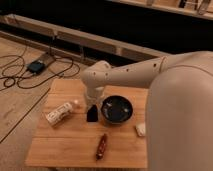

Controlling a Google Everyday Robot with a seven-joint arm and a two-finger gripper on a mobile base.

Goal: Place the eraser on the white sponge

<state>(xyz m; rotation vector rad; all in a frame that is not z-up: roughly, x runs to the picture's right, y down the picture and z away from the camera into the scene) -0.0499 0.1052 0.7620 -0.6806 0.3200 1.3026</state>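
i'm holding the gripper right at the eraser beside the bowl (pixel 117 110); can't tell its grip. the white sponge (pixel 140 129) is sitting on the bowl's other side.

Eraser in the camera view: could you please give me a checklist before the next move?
1. The tool is at the eraser: ok.
2. Eraser held by the tool: cannot tell.
3. The white sponge is in view, nothing on it: ok.
4. Straight path to the sponge free: not ok, the bowl sits between.
5. The bottle and dark red object lie off that path: ok.
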